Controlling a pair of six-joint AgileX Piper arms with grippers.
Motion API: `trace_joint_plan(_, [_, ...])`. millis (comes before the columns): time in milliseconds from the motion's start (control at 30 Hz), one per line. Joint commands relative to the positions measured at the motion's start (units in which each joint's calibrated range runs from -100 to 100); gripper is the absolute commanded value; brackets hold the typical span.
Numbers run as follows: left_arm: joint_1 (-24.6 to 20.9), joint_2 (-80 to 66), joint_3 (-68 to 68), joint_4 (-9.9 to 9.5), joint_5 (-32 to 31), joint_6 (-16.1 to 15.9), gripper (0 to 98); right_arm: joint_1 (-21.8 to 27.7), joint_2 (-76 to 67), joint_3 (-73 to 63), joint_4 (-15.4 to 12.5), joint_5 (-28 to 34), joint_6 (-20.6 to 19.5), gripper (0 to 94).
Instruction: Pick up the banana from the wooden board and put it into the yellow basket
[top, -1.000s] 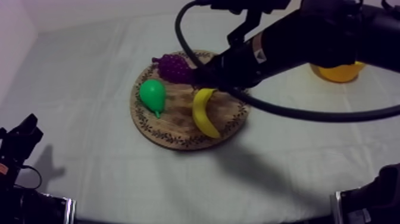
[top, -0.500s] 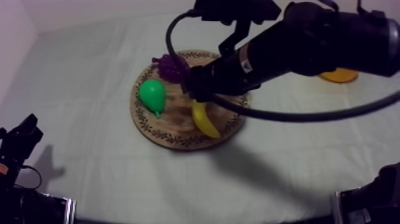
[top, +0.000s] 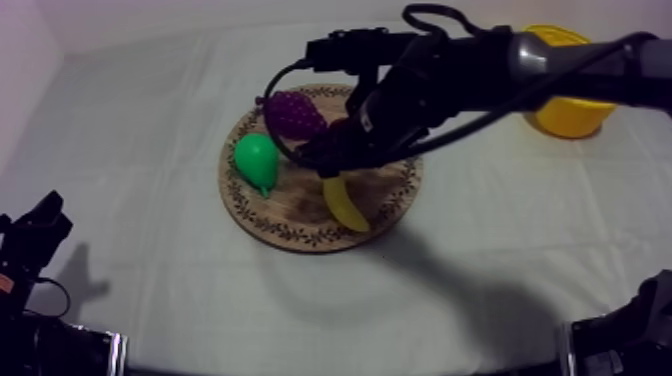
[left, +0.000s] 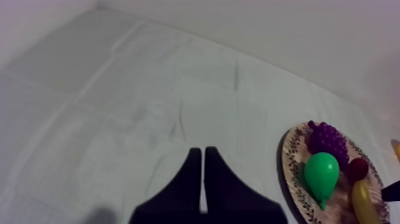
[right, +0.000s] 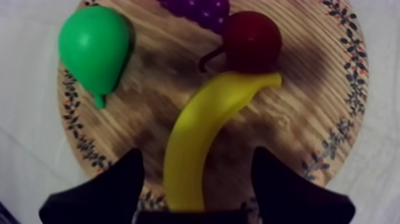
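1. The banana (right: 202, 131) lies on the wooden board (top: 290, 236).
2. The right end effector (right: 197, 158) is wide open and empty, one finger each side of the banana, which points straight away from it.
3. The left end effector (left: 203, 154) is shut and far off.

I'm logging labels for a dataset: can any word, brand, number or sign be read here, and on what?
No readable text anywhere.
The rim of the wooden board bears a leaf pattern, not letters.
The banana, pear, grapes, small red fruit and yellow basket are unmarked.
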Motion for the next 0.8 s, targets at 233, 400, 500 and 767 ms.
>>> trace_joint_plan(233, [-0.03,-0.03,0.03,-0.01,0.02,-0.01,0.1,1.59,9.55,-6.87,-4.81,3.05,5.75,50.3])
trace_joint_plan(400, [-0.03,-0.03,0.03,-0.01,0.02,-0.01,0.1,1.39,11.57,-7.65,-5.67,2.65,6.84,48.8])
trace_joint_plan(500, [-0.03,-0.03,0.03,-0.01,0.02,-0.01,0.1,1.47,12.12,-8.1,-5.97,2.52,7.04,47.1])
trace_joint_plan(767, [-0.03,-0.03,0.03,-0.01,0.02,-0.01,0.1,2.86,12.44,-9.37,-8.04,1.76,9.15,25.3])
